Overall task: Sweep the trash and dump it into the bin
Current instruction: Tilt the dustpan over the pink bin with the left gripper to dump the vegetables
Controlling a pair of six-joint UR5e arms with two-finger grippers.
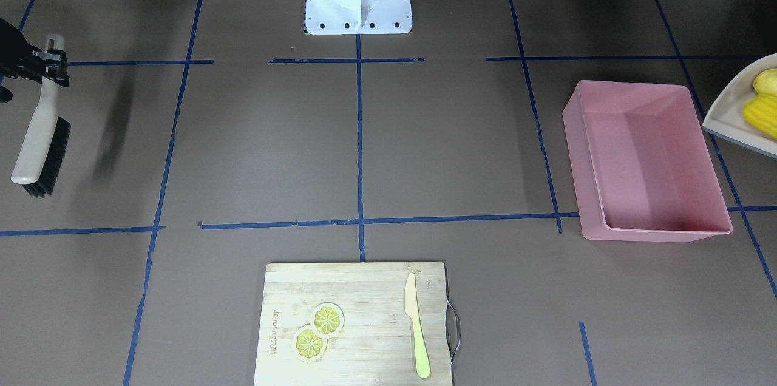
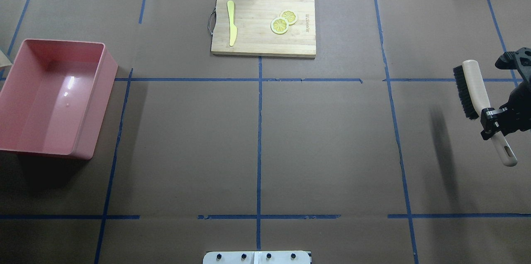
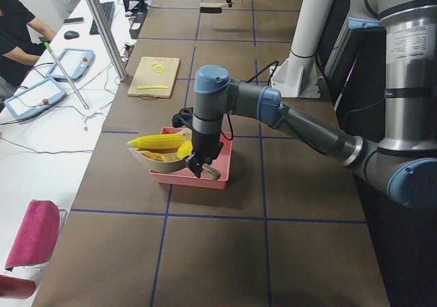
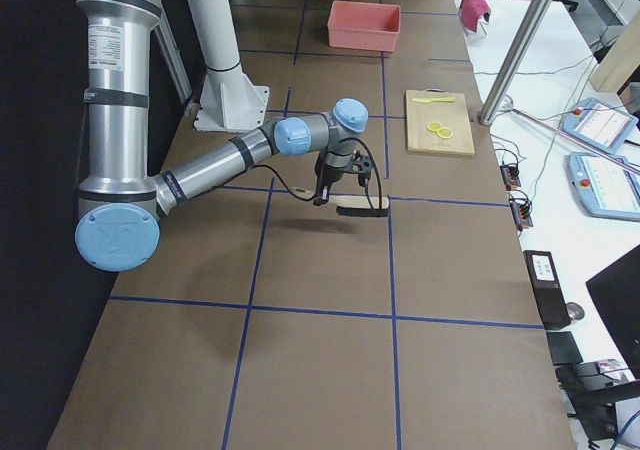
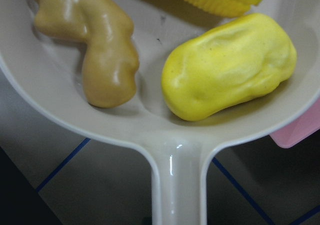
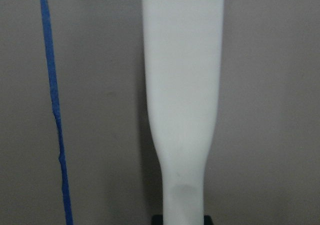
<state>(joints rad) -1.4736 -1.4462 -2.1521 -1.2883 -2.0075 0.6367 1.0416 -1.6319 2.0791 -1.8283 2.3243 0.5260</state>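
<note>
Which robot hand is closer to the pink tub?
The left. The left gripper is right beside the pink tub, at the handle of the dustpan. The right gripper is far off at the table's other end, clamped on the brush.

Bright, even light from overhead. In the overhead view the brush (image 2: 477, 91) drops a soft shadow at its seven o'clock; glare streaks the bin (image 2: 49, 106) floor. Wrist close-ups look soft.
</note>
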